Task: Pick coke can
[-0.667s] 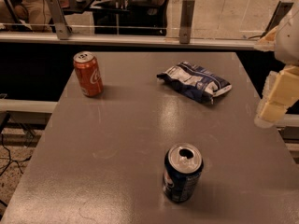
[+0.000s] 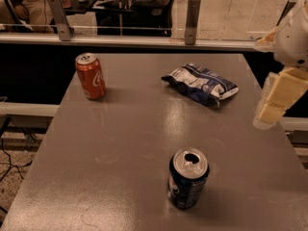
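Observation:
The coke can [image 2: 90, 76], red-orange with white script and a silver top, stands upright at the far left of the grey table [image 2: 130, 138]. My gripper [image 2: 278, 96] hangs at the right edge of the view, above the table's right side, far from the coke can and holding nothing I can see.
A dark blue can [image 2: 187, 178] with an opened silver top stands near the front middle. A blue and white chip bag [image 2: 202, 84] lies at the back right. A glass barrier with metal posts [image 2: 192, 14] runs behind the table.

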Robot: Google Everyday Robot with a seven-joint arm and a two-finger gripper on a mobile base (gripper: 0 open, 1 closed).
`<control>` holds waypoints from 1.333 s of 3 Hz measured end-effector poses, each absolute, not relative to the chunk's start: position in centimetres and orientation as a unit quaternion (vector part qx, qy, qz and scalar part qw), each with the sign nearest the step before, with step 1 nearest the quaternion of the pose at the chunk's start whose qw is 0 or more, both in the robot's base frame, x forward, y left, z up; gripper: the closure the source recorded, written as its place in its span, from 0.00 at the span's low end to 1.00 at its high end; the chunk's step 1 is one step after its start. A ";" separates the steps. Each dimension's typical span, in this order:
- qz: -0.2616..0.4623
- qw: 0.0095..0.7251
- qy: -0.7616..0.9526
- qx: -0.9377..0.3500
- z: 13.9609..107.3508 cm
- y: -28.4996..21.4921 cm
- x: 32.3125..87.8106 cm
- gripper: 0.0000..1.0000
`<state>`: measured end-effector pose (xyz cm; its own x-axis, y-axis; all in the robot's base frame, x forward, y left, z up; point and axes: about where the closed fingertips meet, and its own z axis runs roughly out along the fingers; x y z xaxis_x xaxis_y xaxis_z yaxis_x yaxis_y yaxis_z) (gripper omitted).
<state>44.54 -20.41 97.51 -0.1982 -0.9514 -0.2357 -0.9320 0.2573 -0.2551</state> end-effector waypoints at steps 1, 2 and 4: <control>-0.008 0.189 0.763 -0.618 96.7 -18.4 46.0 0.00; 0.011 0.202 0.752 -0.627 95.8 -15.9 47.8 0.00; 0.024 0.218 0.738 -0.638 94.6 -10.3 52.9 0.00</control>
<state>52.93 -10.32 94.59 -0.0903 -0.9319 -0.3513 -0.9524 0.1840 -0.2432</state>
